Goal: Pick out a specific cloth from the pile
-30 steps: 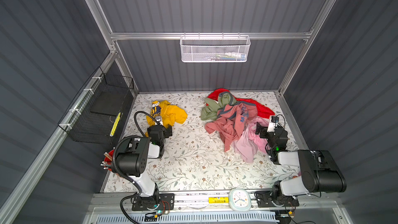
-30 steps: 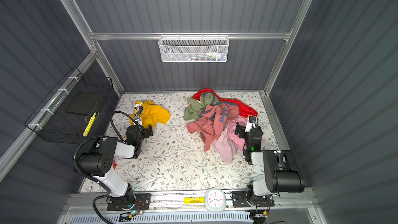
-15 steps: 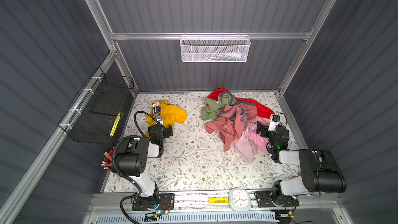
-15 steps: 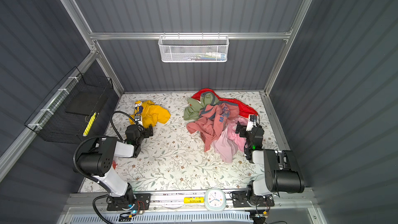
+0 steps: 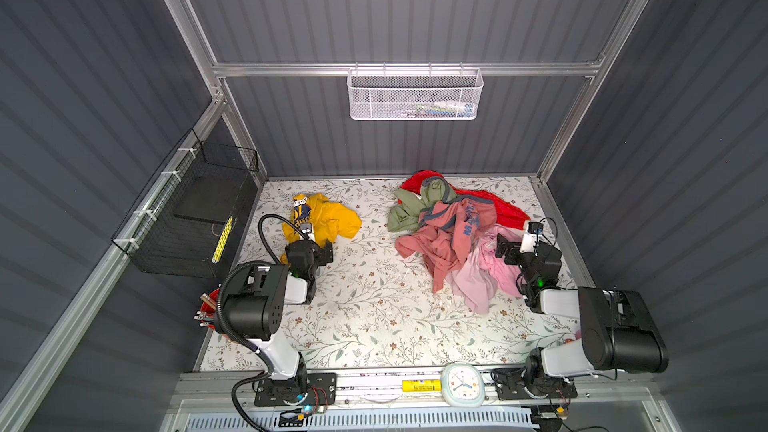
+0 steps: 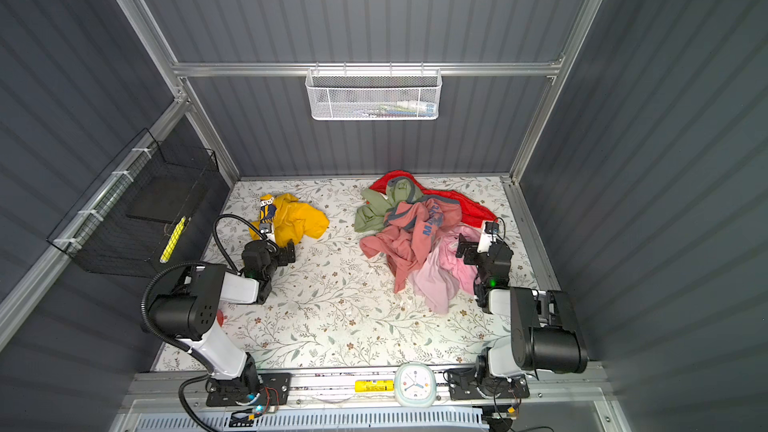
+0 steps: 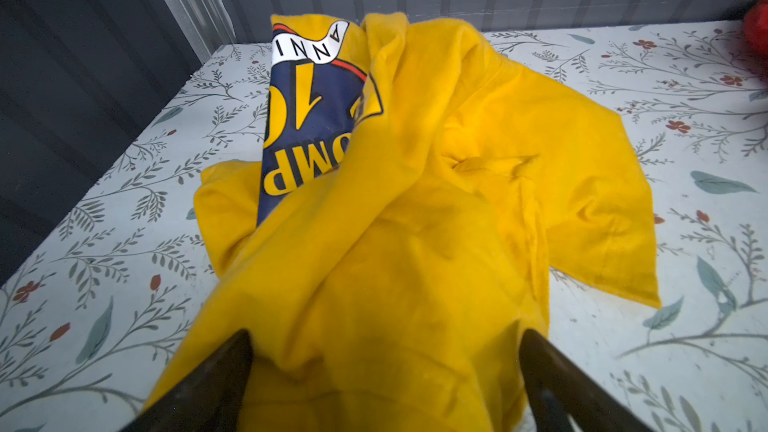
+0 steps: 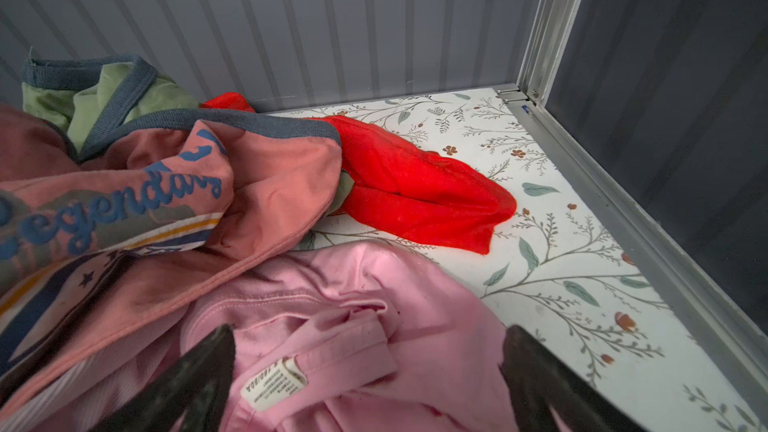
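Cloth (image 7: 415,201) sags slack and unclamped between the wide-spread jaws of the left gripper (image 7: 386,336), near the far left corner of the worktop (image 5: 374,317), well apart from the pile (image 5: 453,234) toward the far right corner. Over the pile's pink garment (image 8: 415,305) the right gripper (image 8: 369,332) gapes too. Nothing has shifted in the last second, so the separation looks finished.

Yellow T-shirt (image 7: 436,201) crumpled on floral table (image 7: 685,347), navy emblem (image 7: 316,118) showing; left gripper (image 7: 384,336) spread wide around fabric.

The cloth (image 5: 332,218) is bright yellow, printed navy and white; the pile (image 5: 444,238) mixes salmon, olive, red, pink.
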